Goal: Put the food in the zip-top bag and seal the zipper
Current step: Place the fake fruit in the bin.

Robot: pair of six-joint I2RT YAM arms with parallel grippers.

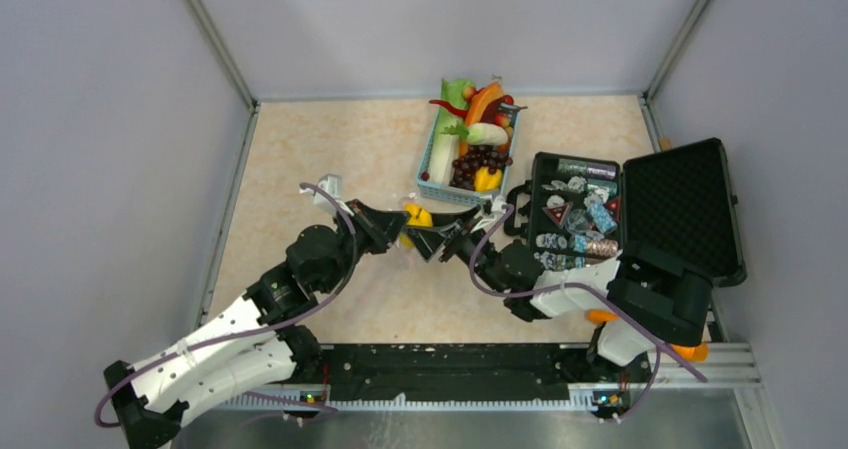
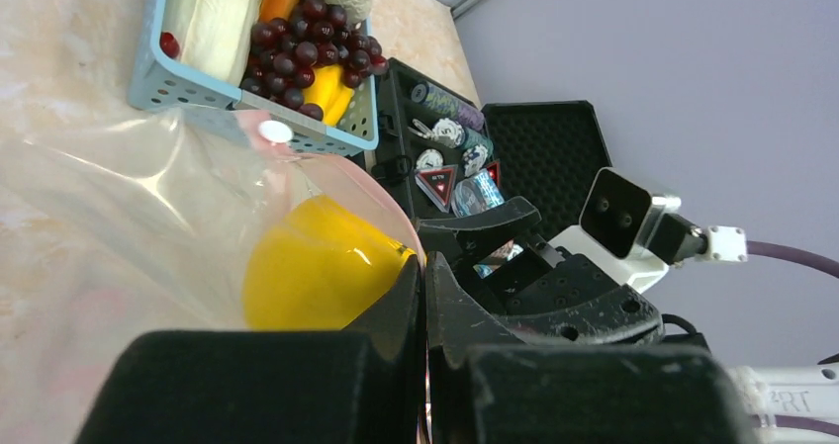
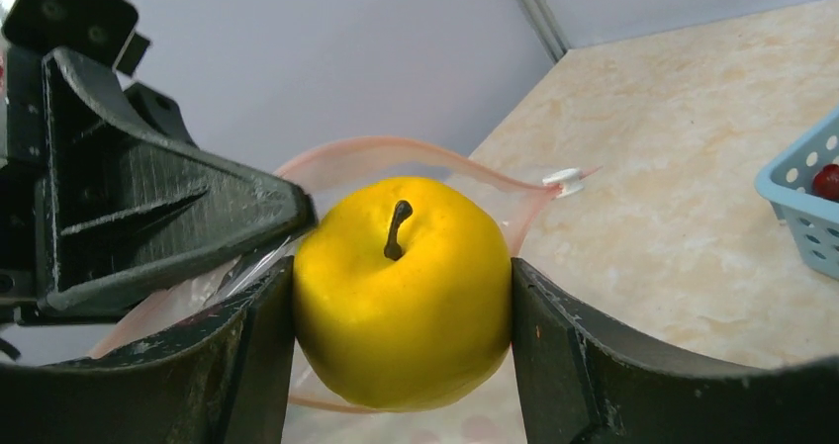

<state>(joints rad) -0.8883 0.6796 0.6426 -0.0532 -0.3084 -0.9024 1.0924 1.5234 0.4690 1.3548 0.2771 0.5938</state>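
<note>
My right gripper (image 3: pixel 401 296) is shut on a yellow apple (image 3: pixel 401 286) and holds it in the open mouth of the clear zip-top bag (image 2: pixel 148 197); the apple also shows in the top view (image 1: pixel 417 215) and through the plastic in the left wrist view (image 2: pixel 317 271). The pinkish zipper (image 3: pixel 396 149) arches around it, its white slider (image 3: pixel 566 179) to the right. My left gripper (image 2: pixel 425 266) is shut on the bag's mouth edge, and appears in the top view (image 1: pixel 397 231) just left of my right gripper (image 1: pixel 432 237). More food lies in the blue basket (image 1: pixel 432 169).
An open black case (image 1: pixel 690 209) with shiny packets (image 1: pixel 580 219) stands right of the basket. Grey walls enclose the table on three sides. In the left wrist view the basket (image 2: pixel 198 88) lies beyond the bag.
</note>
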